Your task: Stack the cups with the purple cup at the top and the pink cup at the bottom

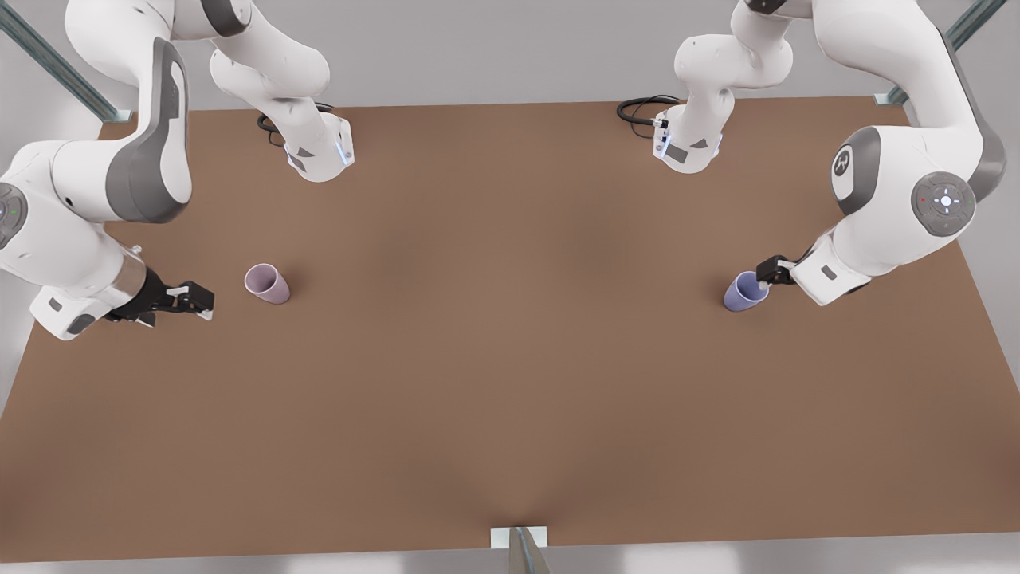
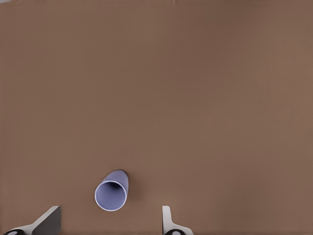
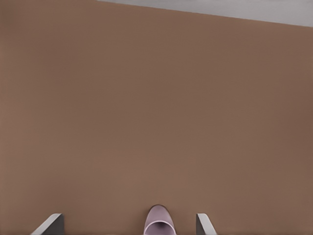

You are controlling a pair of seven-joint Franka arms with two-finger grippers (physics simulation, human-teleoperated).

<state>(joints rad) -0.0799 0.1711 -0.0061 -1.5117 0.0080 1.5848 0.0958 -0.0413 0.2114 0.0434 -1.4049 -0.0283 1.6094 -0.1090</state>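
The pink cup (image 1: 267, 284) stands upright on the brown table (image 1: 510, 359) toward the front view's left. My right gripper (image 1: 194, 301) is open a short way to the left of it, not touching. In the right wrist view the pink cup (image 3: 159, 223) sits between the open fingers (image 3: 51, 224). The purple cup (image 1: 746, 292) stands toward the front view's right. My left gripper (image 1: 770, 272) hovers at its rim, open. In the left wrist view the purple cup (image 2: 111, 192) lies just ahead of the gripper (image 2: 108, 223), between its spread fingertips (image 2: 167, 219).
Both arm bases (image 1: 319, 151) (image 1: 689, 143) stand at the table's far edge with black cables (image 1: 637, 108) beside them. A small metal bracket (image 1: 518, 542) sits at the near edge. A wide stretch of bare tabletop separates the two cups.
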